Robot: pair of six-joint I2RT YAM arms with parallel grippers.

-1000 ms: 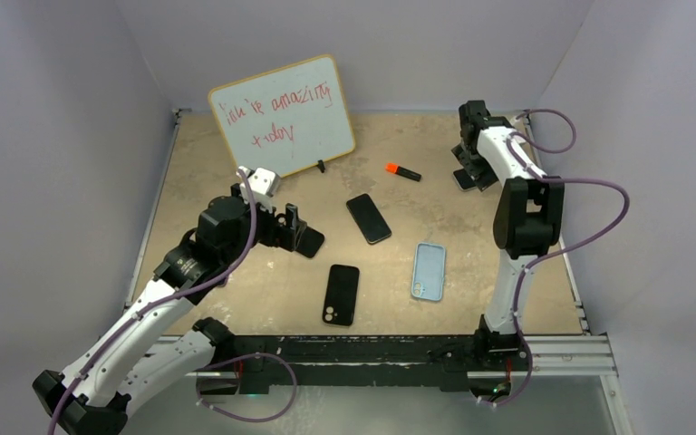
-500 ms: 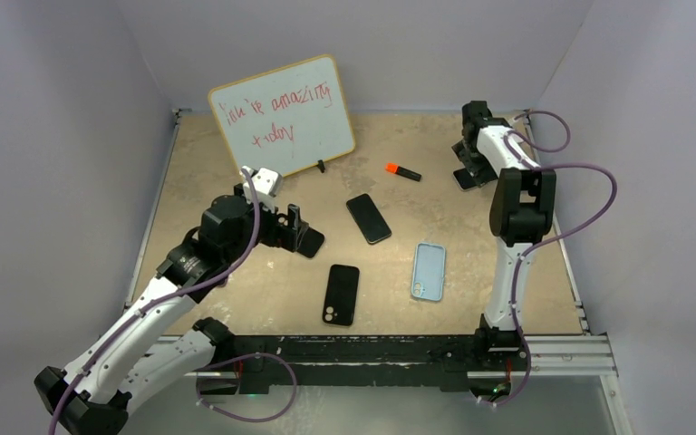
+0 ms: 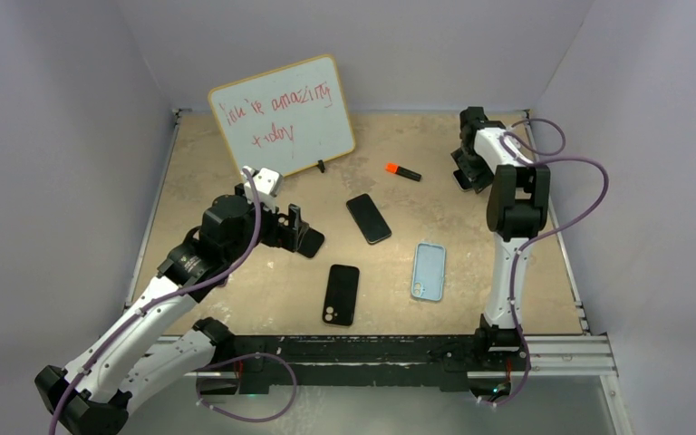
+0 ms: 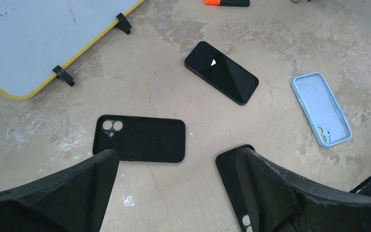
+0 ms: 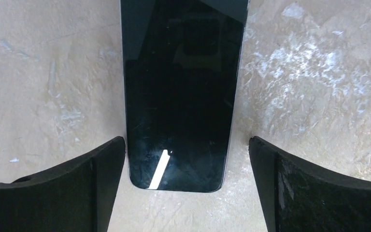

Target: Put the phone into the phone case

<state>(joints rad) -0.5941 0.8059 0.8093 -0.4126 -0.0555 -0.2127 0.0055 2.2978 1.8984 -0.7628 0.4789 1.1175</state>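
**Top camera:** A tan, mottled, stone-look table (image 3: 399,136) sits boxed in by plain pale-lavender walls (image 3: 72,136). A yellow-rimmed whiteboard (image 3: 281,113) with red handwriting leans near the far left corner. An orange-and-black marker (image 3: 403,171) lies toward the far edge. The middle phone (image 3: 368,218), a glossy black slab, lies face up at the table's centre. A blue case (image 3: 429,271) lies near it on the near-right side and a black case (image 3: 342,294) toward the near edge, all three apart. The left gripper (image 3: 299,228) hovers left of centre, just beside a second black case (image 3: 315,241). The right gripper (image 3: 465,170) reaches down by the far right corner over the far phone (image 3: 459,181), which is mostly hidden beneath it.

**Left wrist camera:** The left gripper's matte black fingers (image 4: 77,188) stand apart, holding nothing. The second black case lies flat beyond them, with round lens cutouts at one end. The other black case is partly hidden behind one finger. The blue case, rounded at the corners, lies hollow side up and empty, well apart from both phones.

**Right wrist camera:** The right gripper's fingers (image 5: 309,193) are spread wide on either side of the far phone's rounded end, gripping nothing. Whether they touch its edges cannot be told. The phone lies flat and screen up on the chalky, blotched tabletop. Its glass is shiny, faintly scratched and catches a streak of light.
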